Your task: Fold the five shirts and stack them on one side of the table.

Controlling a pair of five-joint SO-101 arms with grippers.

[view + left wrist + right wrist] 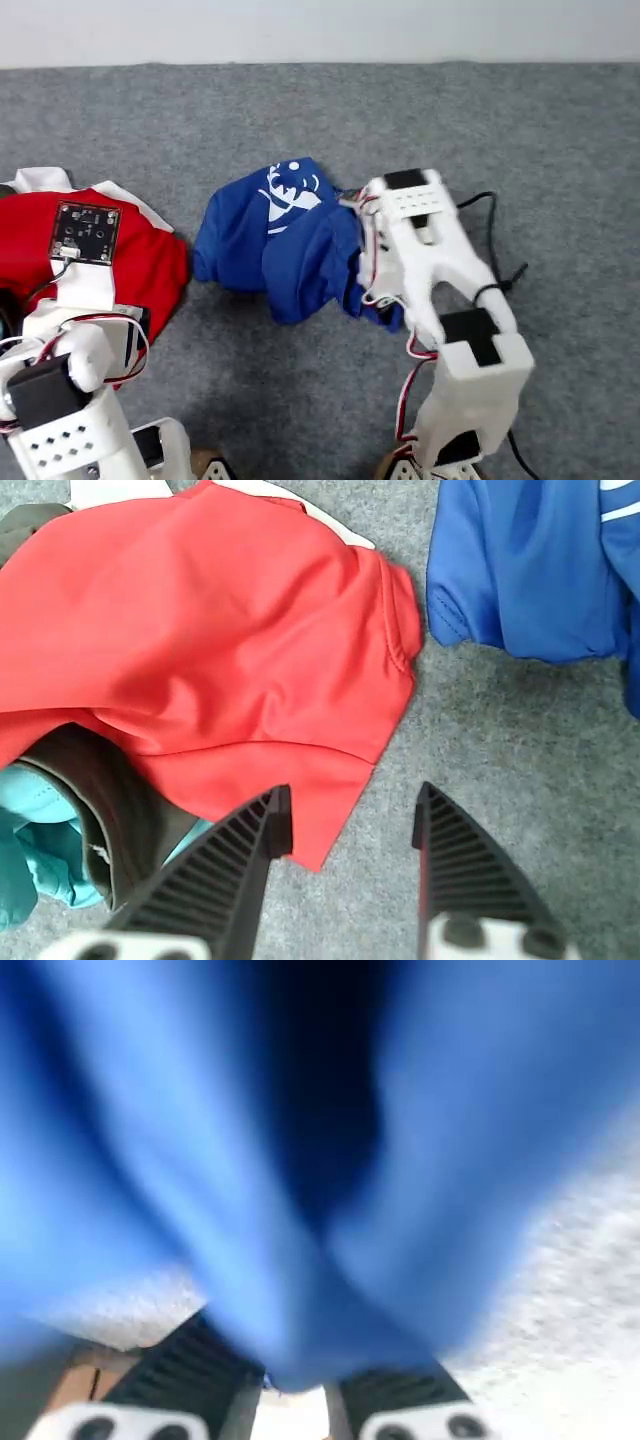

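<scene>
A crumpled blue shirt (270, 240) with a white print lies mid-table. My right gripper (295, 1385) is shut on a fold of this blue shirt (330, 1160), and its white arm (420, 240) stands at the shirt's right edge. A red shirt (150, 265) tops a pile at the left. My left gripper (350, 800) hangs open just above the red shirt's (220, 630) near corner, nothing between its fingers. The blue shirt's (530, 570) hem shows beyond it.
Under the red shirt lie a brown shirt (110, 790), a teal one (30, 850) and a white one (40, 180). Grey carpet (520, 130) covers the table. A black cable (495, 250) trails by the right arm.
</scene>
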